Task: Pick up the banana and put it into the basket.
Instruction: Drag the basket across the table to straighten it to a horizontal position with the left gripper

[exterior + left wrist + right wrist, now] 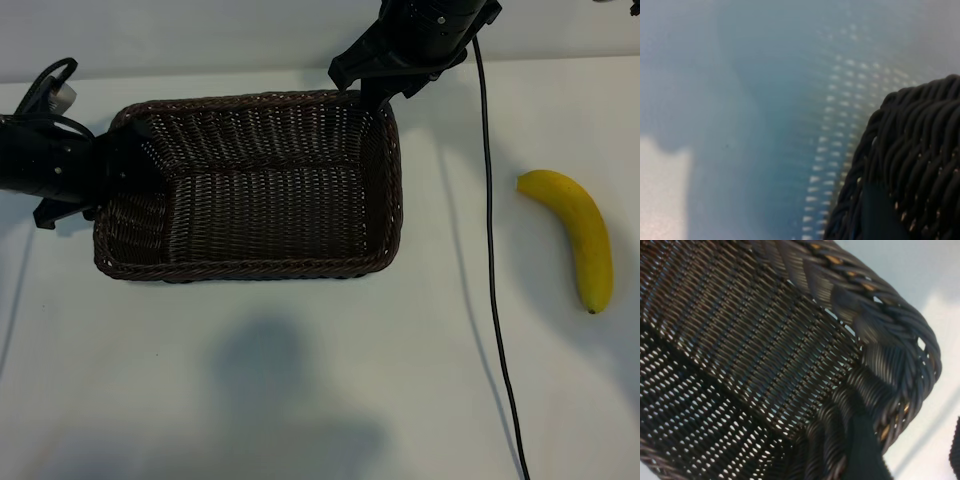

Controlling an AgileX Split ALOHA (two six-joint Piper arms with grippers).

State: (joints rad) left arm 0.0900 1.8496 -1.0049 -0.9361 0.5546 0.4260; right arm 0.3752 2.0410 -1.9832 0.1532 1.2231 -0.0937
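Observation:
The banana [575,235], bright yellow and curved, lies alone on the white table at the far right, well away from both arms. The dark brown wicker basket [250,270] sits in the middle with nothing in it. My left gripper [125,160] is at the basket's left rim, and one dark finger [880,215] lies against the weave of the basket [920,140]. My right gripper [368,95] hovers above the back right corner of the basket [765,340]. One of its fingers [865,450] is over the basket and the other stands clear outside, with bare table showing between them.
A black cable [490,250] runs from the right arm down across the table between the basket and the banana. A broad soft shadow [270,390] lies on the table in front of the basket.

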